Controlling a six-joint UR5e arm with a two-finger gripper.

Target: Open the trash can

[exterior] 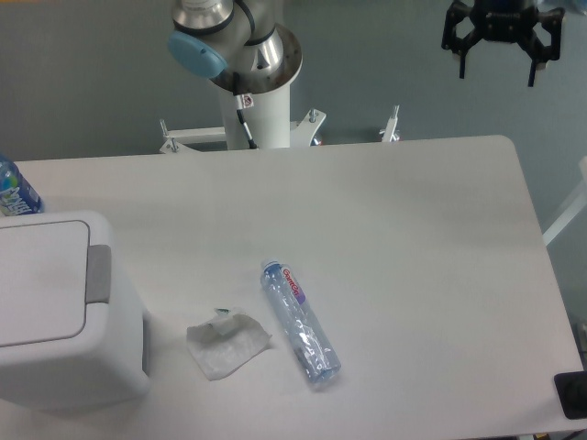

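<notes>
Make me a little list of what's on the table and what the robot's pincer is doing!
trash can: white, left edge of table, lid down
push bar: grey, on the can's right side
bottle: clear, lying on its side, mid-table
crumpled wrapper: between can and bottle
second bottle: behind the can, partly cut off
pincer: open, high up at top right, holding nothing

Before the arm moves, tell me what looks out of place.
A clear plastic bottle lies on its side on the table, with a crumpled tissue beside it. The trash can has its lid shut.
</notes>
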